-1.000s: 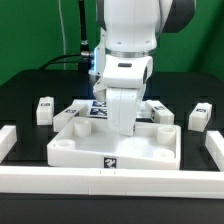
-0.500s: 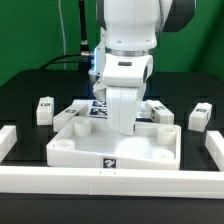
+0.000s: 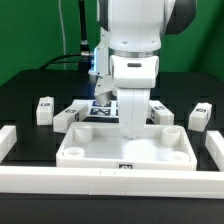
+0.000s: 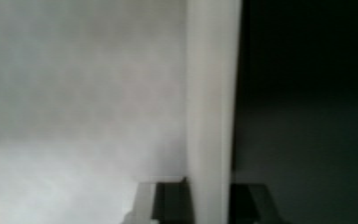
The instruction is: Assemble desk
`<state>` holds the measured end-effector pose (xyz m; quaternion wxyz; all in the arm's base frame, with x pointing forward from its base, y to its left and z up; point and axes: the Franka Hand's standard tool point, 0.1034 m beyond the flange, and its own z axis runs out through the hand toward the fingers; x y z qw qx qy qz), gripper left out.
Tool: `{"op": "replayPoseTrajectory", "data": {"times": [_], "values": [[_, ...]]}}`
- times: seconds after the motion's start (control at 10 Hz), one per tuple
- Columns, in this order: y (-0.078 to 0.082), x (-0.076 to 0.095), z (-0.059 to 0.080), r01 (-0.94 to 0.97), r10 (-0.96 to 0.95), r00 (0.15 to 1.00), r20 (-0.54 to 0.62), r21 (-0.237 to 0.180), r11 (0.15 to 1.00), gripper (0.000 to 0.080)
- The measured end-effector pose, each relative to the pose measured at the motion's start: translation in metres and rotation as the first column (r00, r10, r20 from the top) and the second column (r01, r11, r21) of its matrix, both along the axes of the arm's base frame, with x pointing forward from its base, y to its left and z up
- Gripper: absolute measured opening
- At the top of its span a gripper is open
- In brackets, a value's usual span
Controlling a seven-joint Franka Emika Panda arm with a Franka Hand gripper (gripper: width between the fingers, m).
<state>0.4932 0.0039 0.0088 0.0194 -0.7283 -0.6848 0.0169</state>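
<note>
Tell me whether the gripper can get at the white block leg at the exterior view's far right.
Probably not yet: the gripper looks shut on the white tray-like tabletop's rear rim. Once released, the white block leg stands apart, nothing over it.

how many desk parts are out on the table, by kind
tabletop: 1
legs: 4
total: 5
</note>
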Motion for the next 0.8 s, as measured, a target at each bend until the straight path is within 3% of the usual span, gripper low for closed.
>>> {"op": "replayPoseTrajectory", "data": {"times": [0.4,0.8], "values": [[0.003,0.0,0.0,0.0,0.0,1.0,-0.003,0.0,1.0,0.006],[0.032,0.021,0.001,-0.029,0.029,0.999,-0.027,0.003,1.0,0.006]]}}
